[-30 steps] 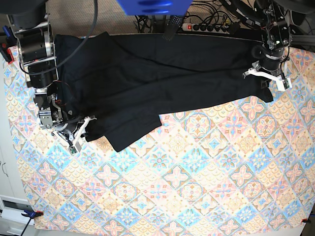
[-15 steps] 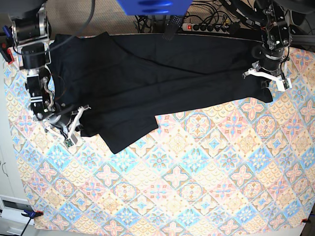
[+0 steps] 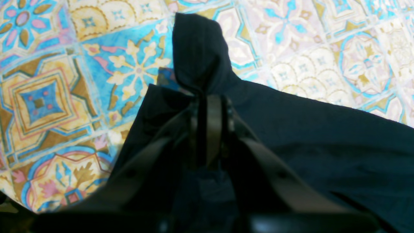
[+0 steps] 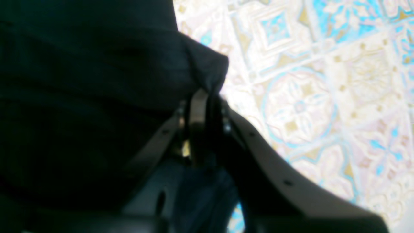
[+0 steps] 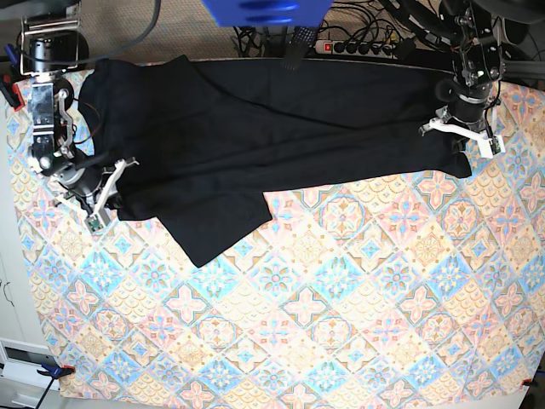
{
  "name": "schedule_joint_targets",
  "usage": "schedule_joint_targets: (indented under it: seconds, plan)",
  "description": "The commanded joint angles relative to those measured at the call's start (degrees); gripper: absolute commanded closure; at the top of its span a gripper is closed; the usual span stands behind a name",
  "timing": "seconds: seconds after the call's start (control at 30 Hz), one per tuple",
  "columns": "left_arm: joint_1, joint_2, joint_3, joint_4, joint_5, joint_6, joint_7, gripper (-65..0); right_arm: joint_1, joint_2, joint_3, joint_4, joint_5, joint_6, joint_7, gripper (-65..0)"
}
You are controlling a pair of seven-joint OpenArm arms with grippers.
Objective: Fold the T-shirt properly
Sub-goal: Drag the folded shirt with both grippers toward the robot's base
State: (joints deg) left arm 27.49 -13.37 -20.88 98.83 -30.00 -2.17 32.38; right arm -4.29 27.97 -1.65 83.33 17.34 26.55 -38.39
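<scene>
T-shirt (image 5: pixel 281 128) long axis runs 3–9 o'clock across tablecloth (image 5: pixel 341 324); right gripper (image 5: pixel 109 198) pinches 9 end, left gripper (image 5: pixel 457 141) pinches 3 end, both clamped narrow.

No text, label, brand, number or sign can be read anywhere in these views.

Robot lab: cables, power strip (image 5: pixel 358 47)
</scene>
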Motion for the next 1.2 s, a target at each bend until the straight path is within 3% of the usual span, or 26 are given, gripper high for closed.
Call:
schedule_joint_targets:
  seconds: [0.0,0.17,0.37,0.97,1.17]
  plan:
    - [-0.36,-0.83,-0.52,0.91,0.06,-0.15,-1.13,0.0,0.21,1.18,1.25,1.37,0.28,-0.30,0.99,-3.9]
    - [-0.45,-0.92,-0.61,0.82,0.06,-0.15,-1.13,0.0,-3.05,1.18,5.56,4.01,0.28,-0.22,0.99,-3.9]
    - [-0.45,-1.01,-0.61,0.82,0.06,-0.15,-1.13,0.0,-5.33,1.18,9.43,5.51,0.28,7.34,0.99,-3.9]
    - [0.25,-2.33,-0.52,0.82,0.06,-0.15,-1.04,0.0,-8.58,2.32,12.51,5.68,0.19,7.34,0.99,-3.9]
    - [1.04,-2.77,-0.61,0.73,0.06,-0.15,3.71,0.0,-11.66,2.41,14.00,5.77,0.19,7.34,1.16,-3.9]
